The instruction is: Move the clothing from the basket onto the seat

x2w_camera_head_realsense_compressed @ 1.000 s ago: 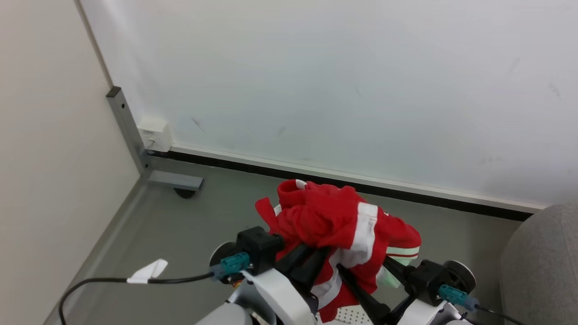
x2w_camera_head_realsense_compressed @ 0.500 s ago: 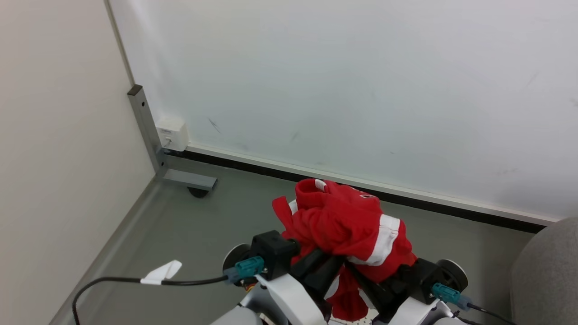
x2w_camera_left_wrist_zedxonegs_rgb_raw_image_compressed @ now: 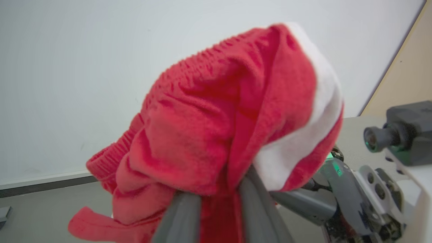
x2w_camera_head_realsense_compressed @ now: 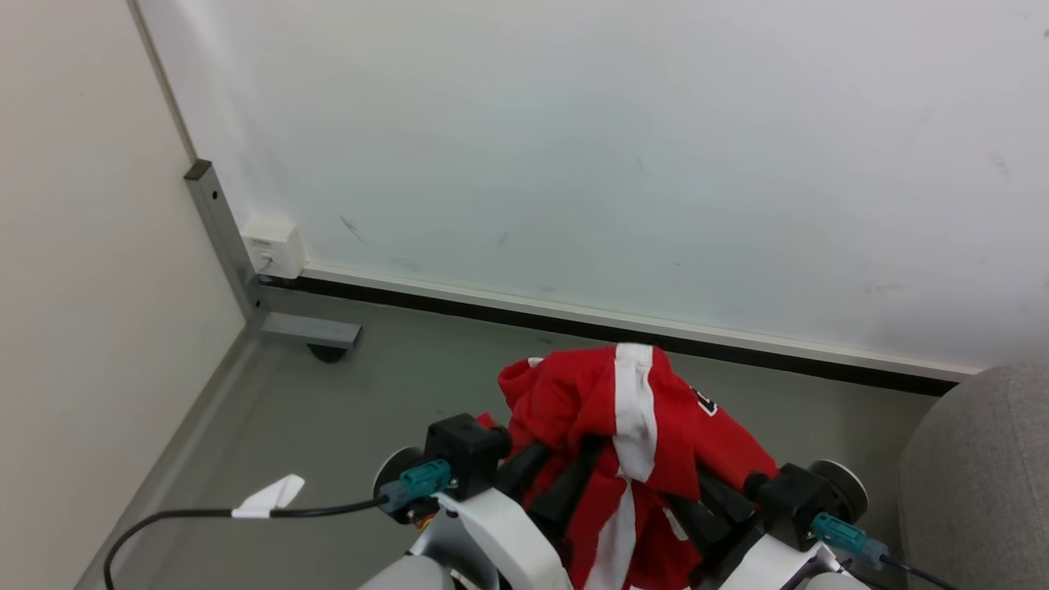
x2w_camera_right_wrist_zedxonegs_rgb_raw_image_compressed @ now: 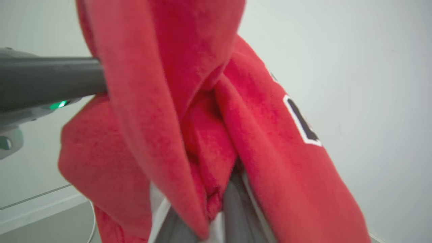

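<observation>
Head view, left to right: the left claw (x2w_camera_head_realsense_compressed: pixel 565 463) has its two dark fingers close together with red cloth packed between them. Their tips are buried, so I judge it to be gripping a fold. The clothing (x2w_camera_head_realsense_compressed: pixel 557 393) hangs bunched between both arms, lifted above the floor (x2w_camera_head_realsense_compressed: pixel 369 410). Its white band (x2w_camera_head_realsense_compressed: pixel 633 410) now runs straight up the middle, where a second ago it slanted across the right side. The right claw (x2w_camera_head_realsense_compressed: pixel 701 500), spread wide a second ago, has closed onto the cloth. Well apart at the right edge sits the seat (x2w_camera_head_realsense_compressed: pixel 975 475).

That gives a two-armed hold, so the lift looks done. What remains is the carry rightward and the release onto the seat.

Left wrist view brings the ribbed edge (x2w_camera_left_wrist_zedxonegs_rgb_raw_image_compressed: pixel 202 57) up close, with the right claw reaching in under the white band. Right wrist view offers dark, white-edged lettering (x2w_camera_right_wrist_zedxonegs_rgb_raw_image_compressed: pixel 300 121) on a fold, and a finger of the left claw entering from its left side.
</observation>
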